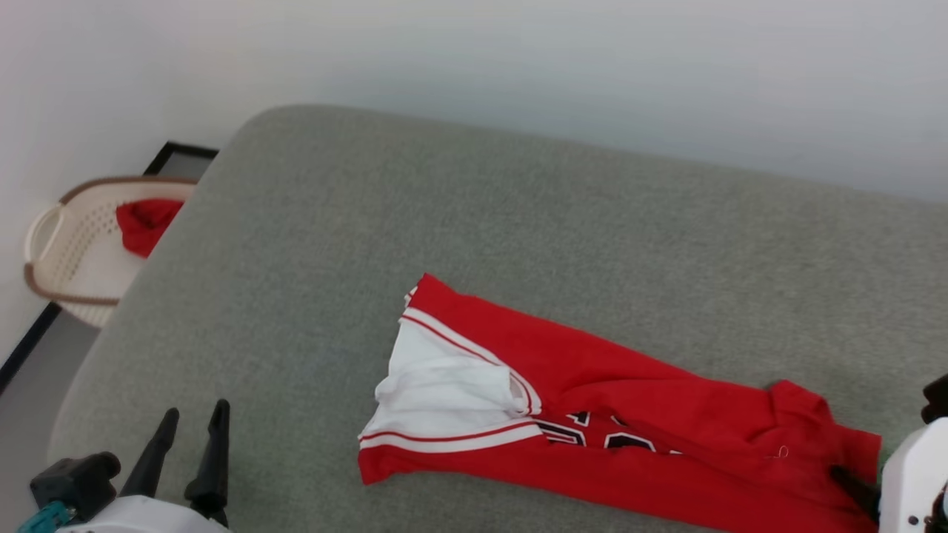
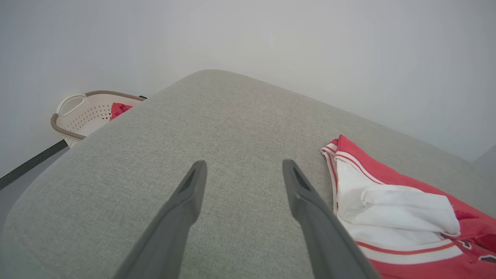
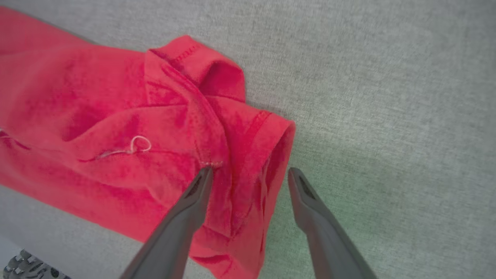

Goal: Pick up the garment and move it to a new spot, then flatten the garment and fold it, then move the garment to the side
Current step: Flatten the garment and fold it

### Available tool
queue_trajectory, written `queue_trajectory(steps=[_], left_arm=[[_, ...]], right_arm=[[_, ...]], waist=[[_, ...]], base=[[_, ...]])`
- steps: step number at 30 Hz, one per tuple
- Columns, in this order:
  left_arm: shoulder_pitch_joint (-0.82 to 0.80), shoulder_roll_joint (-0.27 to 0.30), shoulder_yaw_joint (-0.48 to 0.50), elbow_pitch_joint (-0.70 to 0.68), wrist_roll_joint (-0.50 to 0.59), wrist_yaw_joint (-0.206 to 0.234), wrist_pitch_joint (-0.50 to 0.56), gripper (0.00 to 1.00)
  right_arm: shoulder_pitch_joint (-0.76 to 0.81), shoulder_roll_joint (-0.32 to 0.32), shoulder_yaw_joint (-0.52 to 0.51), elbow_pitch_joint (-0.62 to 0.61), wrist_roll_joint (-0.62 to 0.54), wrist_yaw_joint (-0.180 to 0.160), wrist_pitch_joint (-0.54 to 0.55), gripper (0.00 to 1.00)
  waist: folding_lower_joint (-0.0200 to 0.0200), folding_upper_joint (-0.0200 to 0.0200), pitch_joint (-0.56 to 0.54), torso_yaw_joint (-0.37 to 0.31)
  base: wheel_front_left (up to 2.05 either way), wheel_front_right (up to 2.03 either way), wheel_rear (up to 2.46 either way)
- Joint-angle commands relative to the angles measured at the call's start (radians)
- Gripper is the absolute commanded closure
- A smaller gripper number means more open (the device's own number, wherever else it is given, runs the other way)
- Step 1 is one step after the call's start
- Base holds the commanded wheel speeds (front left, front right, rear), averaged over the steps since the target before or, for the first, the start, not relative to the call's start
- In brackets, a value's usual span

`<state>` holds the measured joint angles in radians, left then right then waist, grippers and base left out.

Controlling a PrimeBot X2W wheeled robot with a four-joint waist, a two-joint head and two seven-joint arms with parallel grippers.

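Observation:
The garment (image 1: 629,414), a red jersey with a white sleeve and black-and-white lettering, lies crumpled in a long strip on the grey cushion (image 1: 518,207). In the left wrist view the garment (image 2: 391,209) is to the right of my left gripper (image 2: 244,168), which is open over bare cushion with nothing between its fingers. That left gripper (image 1: 194,418) sits at the lower left of the head view, well apart from the cloth. My right gripper (image 3: 250,172) is open and straddles the rumpled red hem corner of the garment (image 3: 116,116). One finger (image 3: 193,201) lies over the cloth.
A cream laundry basket (image 1: 67,244) stands on the floor left of the cushion, with a small plain red cloth (image 1: 144,222) in it. A pale wall runs behind. The cushion's rounded edge drops off at the left. Bare grey surface lies beyond the garment.

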<state>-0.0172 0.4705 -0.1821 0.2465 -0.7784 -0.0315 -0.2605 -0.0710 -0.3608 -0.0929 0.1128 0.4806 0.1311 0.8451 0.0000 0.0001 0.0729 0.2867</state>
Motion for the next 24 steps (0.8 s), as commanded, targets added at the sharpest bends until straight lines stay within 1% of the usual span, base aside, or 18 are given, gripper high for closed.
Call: queue_trajectory(steps=[1,4,8,12,13,14,17,24], left_arm=[[-0.013,-0.018,0.018,0.006,0.017,-0.013,-0.005,0.0],[-0.022,-0.053,0.045,0.017,0.042,-0.033,-0.005,0.0],[-0.03,-0.094,0.076,0.034,0.068,-0.058,-0.005,0.0],[-0.039,-0.123,0.1,0.043,0.089,-0.074,-0.005,0.0],[-0.04,-0.13,0.105,0.045,0.095,-0.077,-0.005,0.0],[-0.04,-0.135,0.11,0.047,0.1,-0.079,-0.005,0.0],[-0.042,-0.153,0.122,0.053,0.113,-0.086,-0.005,0.0],[-0.033,-0.18,0.16,0.052,0.123,-0.097,-0.004,0.0]], right_arm=[[-0.02,0.006,0.005,0.015,0.0,-0.001,0.01,0.0],[-0.048,0.016,0.016,0.05,0.001,-0.001,0.034,0.0],[-0.067,0.036,0.038,0.103,0.011,-0.001,0.095,0.0],[-0.084,0.049,0.067,0.139,0.016,0.0,0.136,0.0],[-0.089,0.052,0.072,0.148,0.018,0.0,0.146,0.56],[-0.093,0.052,0.079,0.154,0.018,0.0,0.154,1.0],[-0.102,0.044,0.091,0.157,0.02,0.0,0.157,1.0],[-0.16,0.003,0.057,0.149,0.031,-0.001,0.126,1.0]], waist=[[0.0,-0.0001,0.037,0.028],[0.0,-0.0001,0.055,0.036],[0.0,-0.0001,0.069,0.045],[0.0,-0.0001,0.079,0.048],[0.0,-0.0001,0.081,0.049],[0.0,-0.0001,0.083,0.049],[0.0,-0.0001,0.087,0.048],[0.0,-0.0001,0.083,0.034]], base=[[0.0,0.0,0.0],[0.0,0.0,0.0],[0.0,0.0,0.0],[0.0,0.0,0.0],[0.0,0.0,0.0],[0.0,0.0,0.0],[0.0,0.0,0.0],[0.0,0.0,0.0]])
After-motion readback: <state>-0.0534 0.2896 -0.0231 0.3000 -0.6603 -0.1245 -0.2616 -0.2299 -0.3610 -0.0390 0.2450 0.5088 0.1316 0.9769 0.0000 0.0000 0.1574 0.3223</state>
